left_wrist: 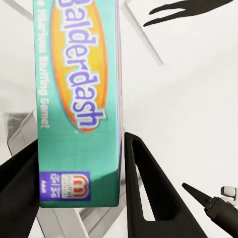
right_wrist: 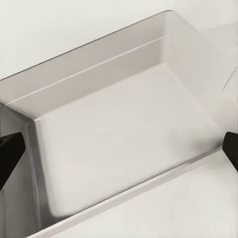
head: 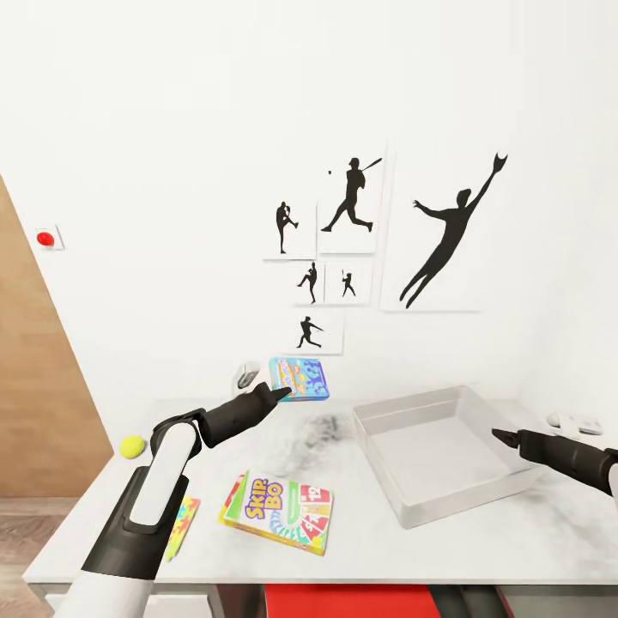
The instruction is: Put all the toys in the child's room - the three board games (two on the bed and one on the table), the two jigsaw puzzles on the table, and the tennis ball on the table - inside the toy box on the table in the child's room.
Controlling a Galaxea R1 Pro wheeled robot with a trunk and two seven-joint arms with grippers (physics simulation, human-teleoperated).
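My left gripper (head: 276,394) is shut on the edge of a blue-teal Balderdash board game (head: 299,378), held in the air above the table (head: 481,545), left of the toy box (head: 403,493). In the left wrist view the box (left_wrist: 79,94) sits clamped between the two black fingers (left_wrist: 144,193). The toy box (right_wrist: 124,144) is an empty grey tray. My right gripper (head: 505,437) hovers open at its right rim. A SKIP-BO board game (head: 279,511) lies flat near the front edge. A jigsaw puzzle (head: 183,524) is partly hidden under my left arm. The tennis ball (head: 132,445) rests at the table's left edge.
The small white pieces (head: 247,374), one by each gripper, are parts of my two arms. A red chair (head: 343,601) is tucked under the front edge. A red wall button (head: 45,237) and a wooden door (head: 34,412) are at left.
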